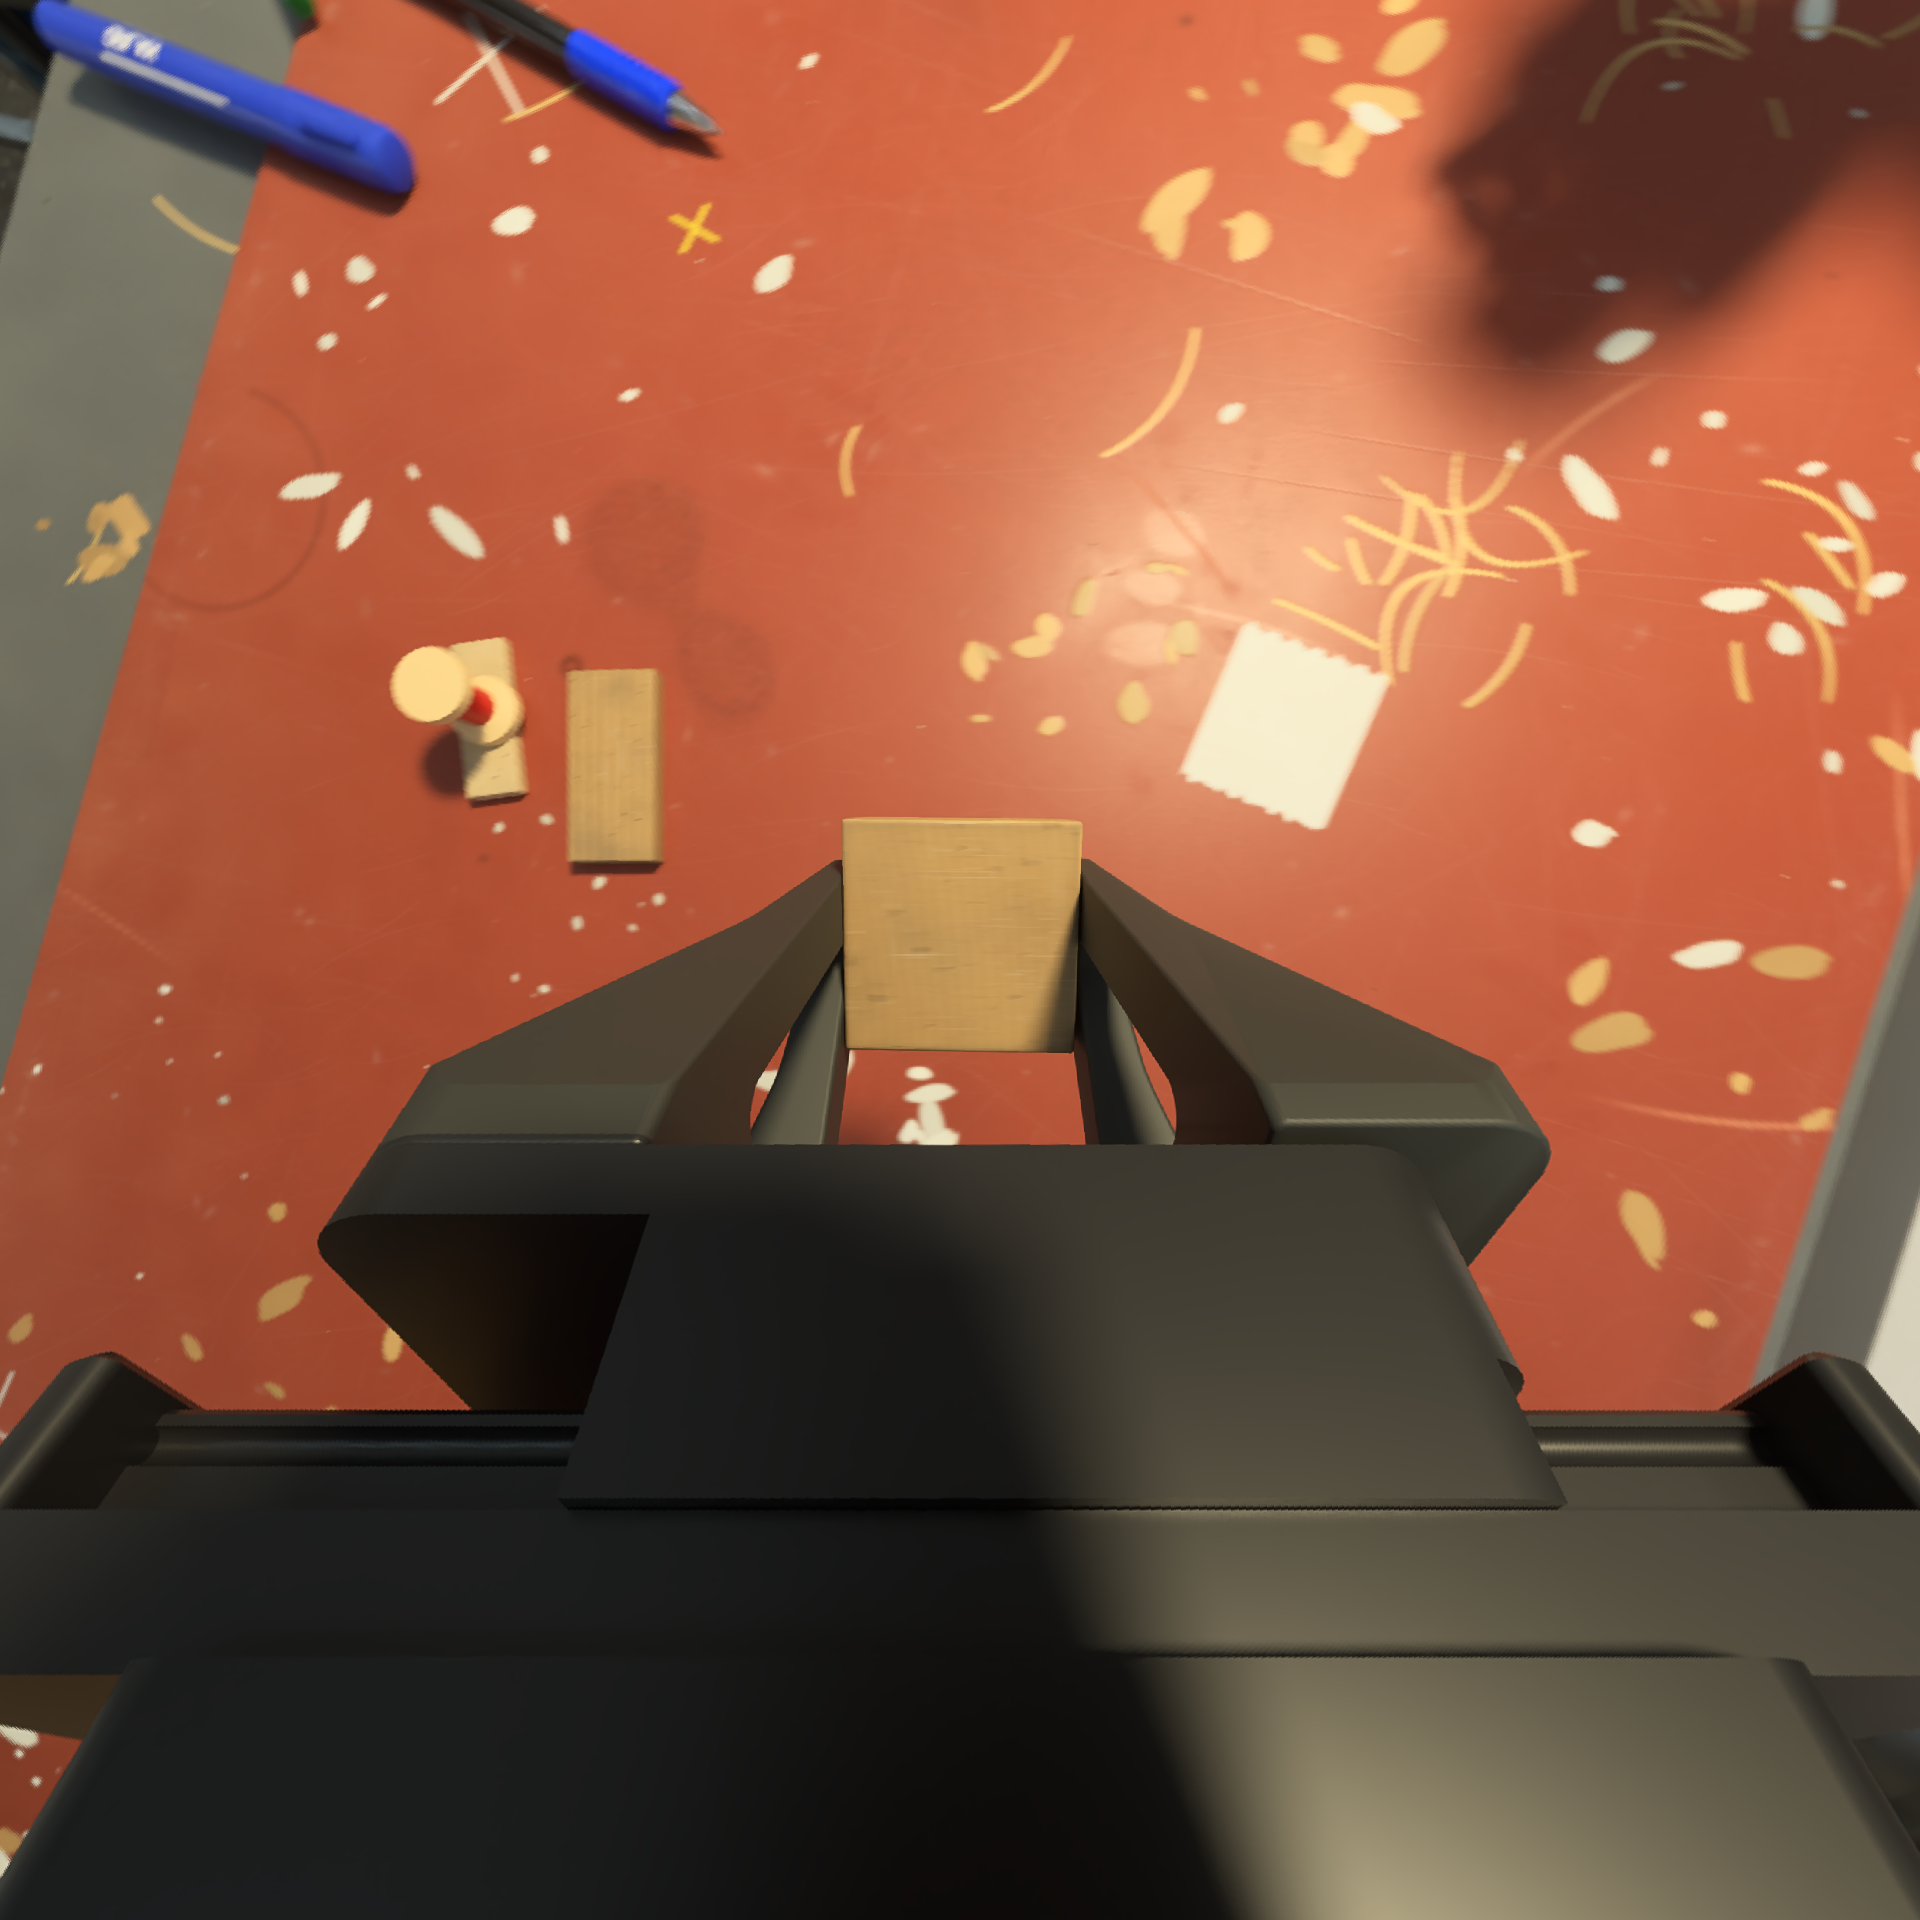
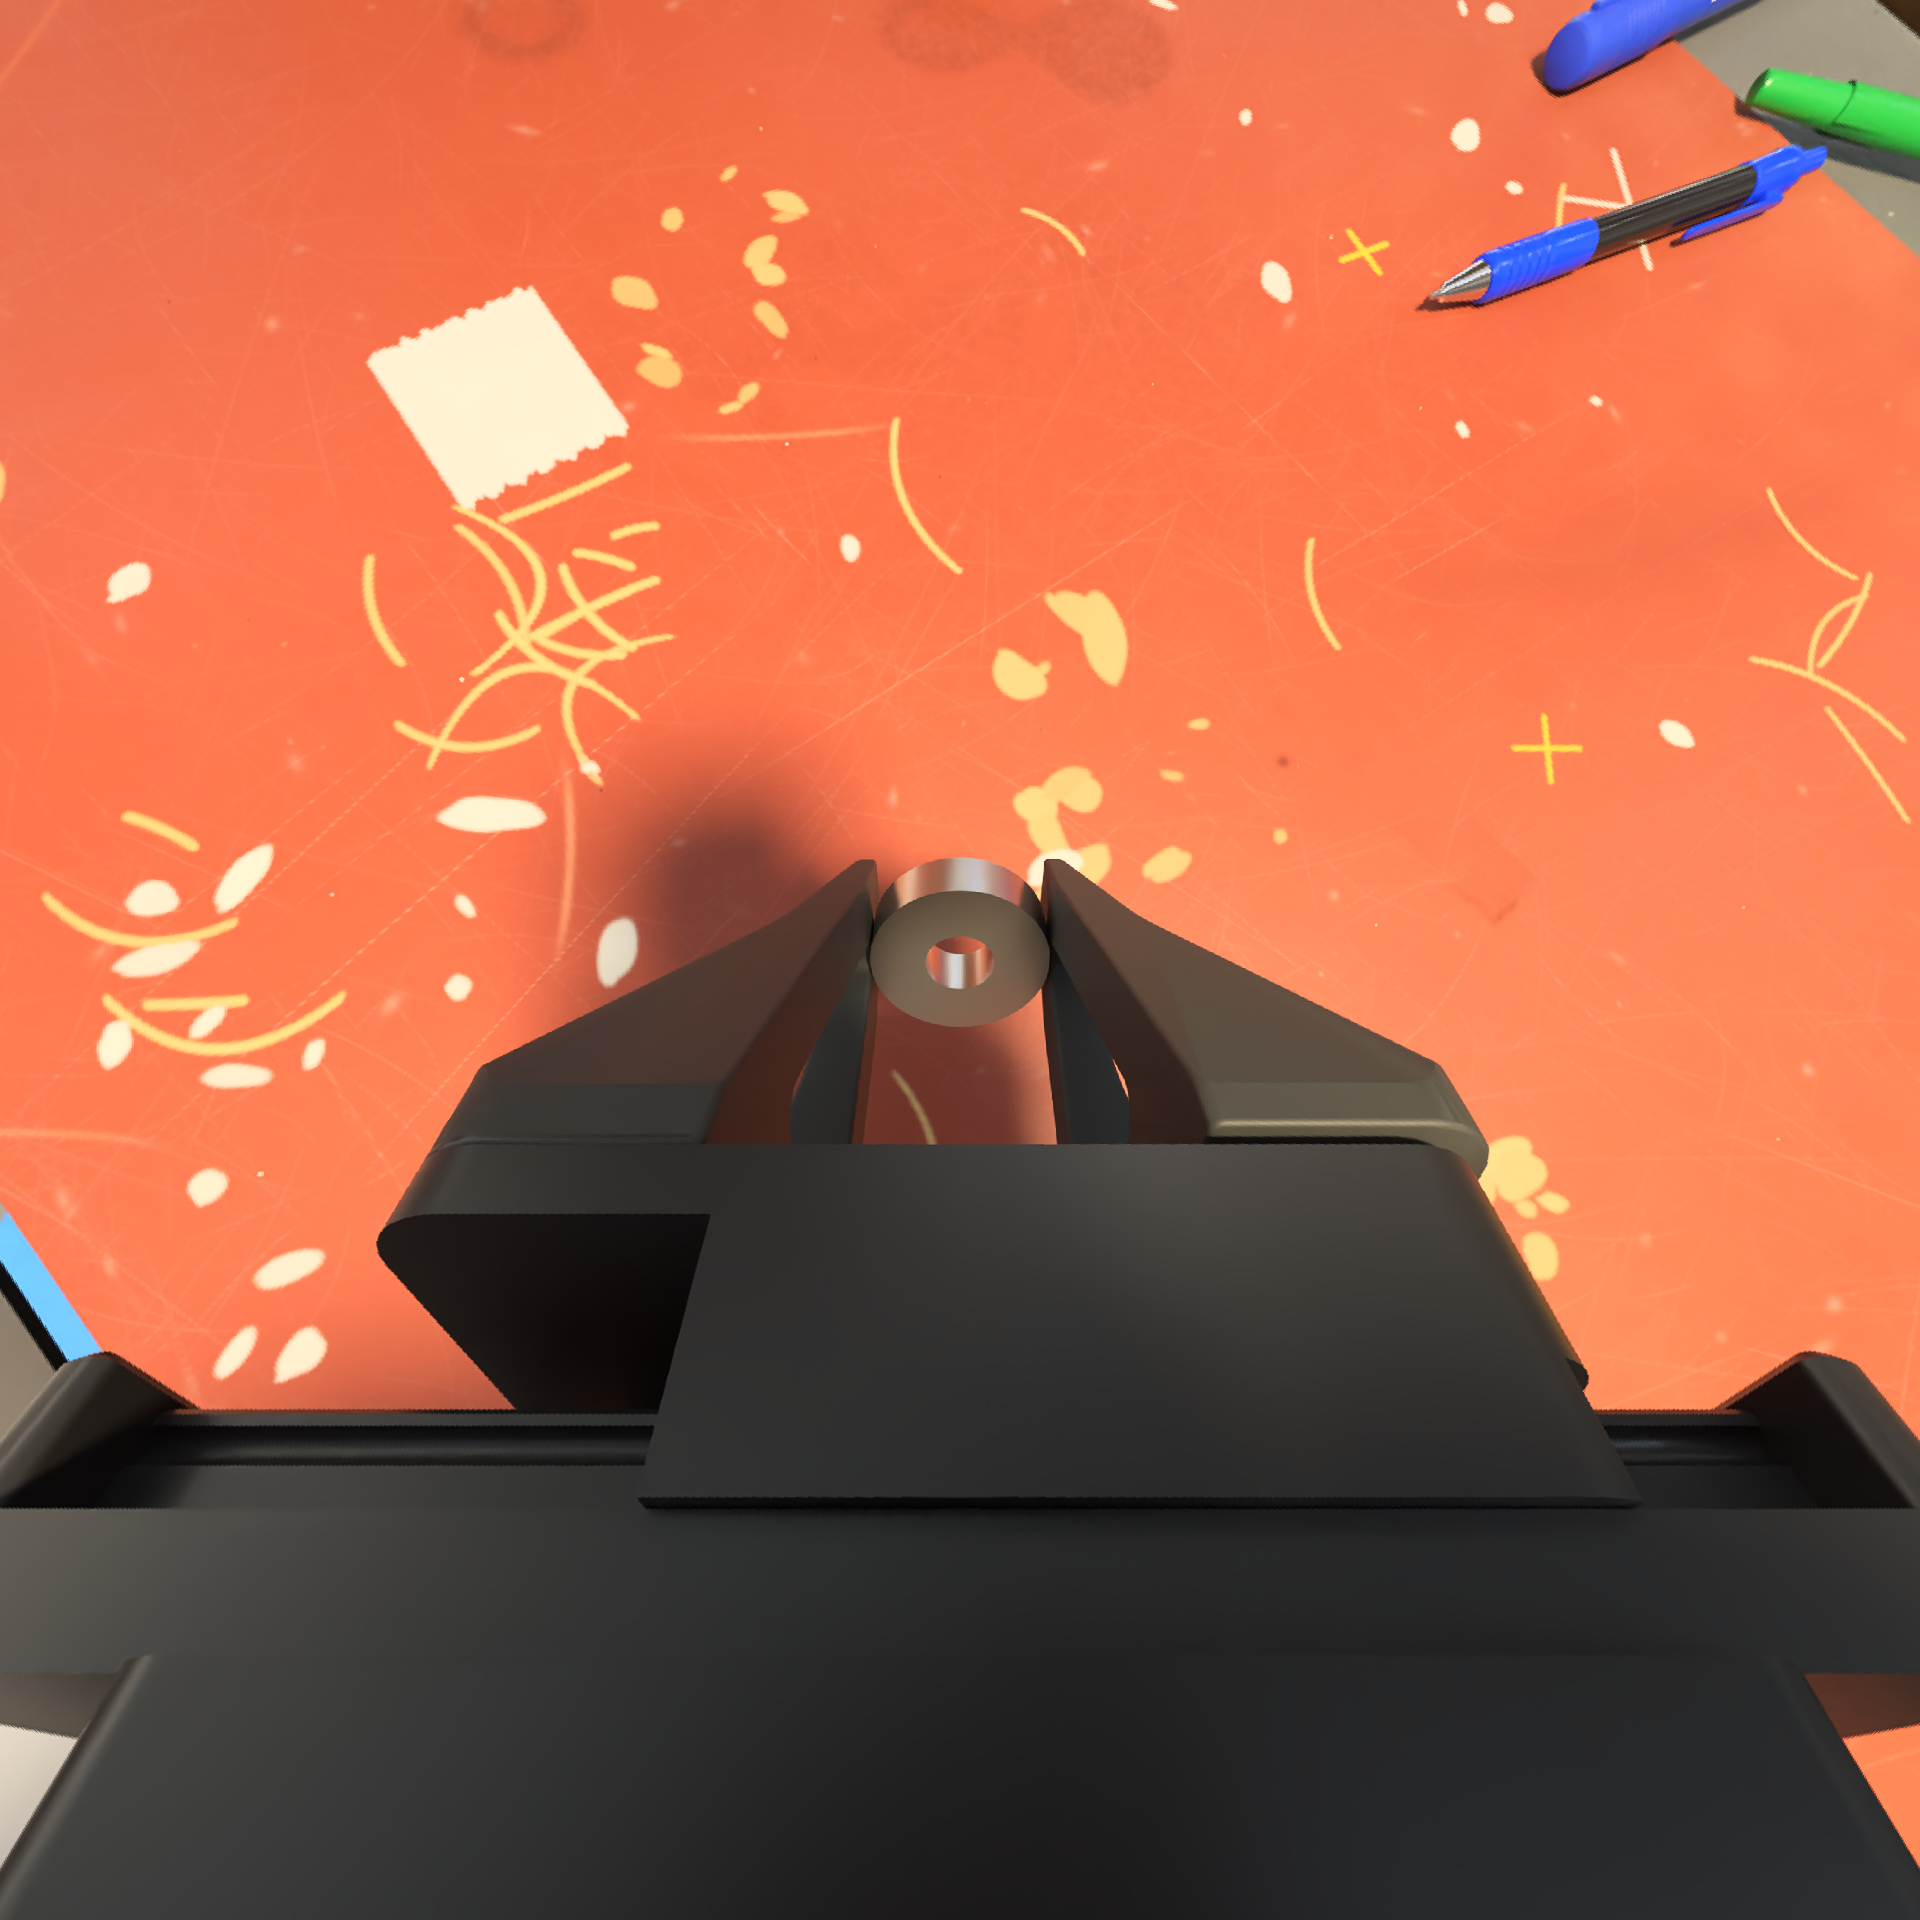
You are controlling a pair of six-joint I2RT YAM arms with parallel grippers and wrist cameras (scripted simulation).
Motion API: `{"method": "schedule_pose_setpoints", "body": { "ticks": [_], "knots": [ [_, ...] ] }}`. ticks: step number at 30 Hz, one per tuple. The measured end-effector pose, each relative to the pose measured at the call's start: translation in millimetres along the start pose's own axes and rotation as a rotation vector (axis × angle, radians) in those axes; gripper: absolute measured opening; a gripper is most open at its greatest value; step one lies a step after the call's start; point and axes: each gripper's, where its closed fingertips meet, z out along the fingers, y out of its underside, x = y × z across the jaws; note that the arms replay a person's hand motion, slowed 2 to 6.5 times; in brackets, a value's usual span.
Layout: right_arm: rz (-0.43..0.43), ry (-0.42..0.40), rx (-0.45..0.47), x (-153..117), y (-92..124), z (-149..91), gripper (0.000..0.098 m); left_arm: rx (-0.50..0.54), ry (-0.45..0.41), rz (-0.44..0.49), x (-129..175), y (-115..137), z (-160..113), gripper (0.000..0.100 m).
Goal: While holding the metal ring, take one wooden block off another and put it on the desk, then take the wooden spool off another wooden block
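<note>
My left gripper [image 1: 961, 883] is shut on a wooden block [image 1: 961, 935] and holds it well above the red mat [image 1: 935, 468]. Far below to the left, a wooden spool [image 1: 457, 696] with a red middle stands on a small wooden block [image 1: 497, 764]. A longer wooden block [image 1: 613, 766] lies flat beside it on the mat. My right gripper [image 2: 958, 883] is shut on the metal ring [image 2: 958, 961] and holds it above the mat [image 2: 1247, 520].
A blue marker [image 1: 223, 99] and a blue pen [image 1: 613, 68] lie at the far left; the pen [image 2: 1621, 223], blue marker [image 2: 1610, 36] and a green marker [image 2: 1839, 109] show at the right view's far corner. A white paper scrap [image 1: 1283, 727] [image 2: 499, 395] lies on the mat.
</note>
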Motion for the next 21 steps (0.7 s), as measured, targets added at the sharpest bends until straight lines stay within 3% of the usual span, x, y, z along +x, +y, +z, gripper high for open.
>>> {"method": "schedule_pose_setpoints", "body": {
  "ticks": [6,13,21],
  "knots": [
    [0.009,0.002,0.004,1.6,3.3,0.3,0.0260,0.006,0.086,0.072,61.3,-3.5,1.2,0.034],
    [0.024,-0.008,0.006,1.8,7.1,1.5,0.0260,-0.033,0.212,0.135,127.2,4.5,23.6,0.034],
    [0.029,-0.012,0.009,0.6,9.5,1.4,0.0260,-0.120,0.241,0.197,159.8,19.5,54.8,0.034]
  ]
}}
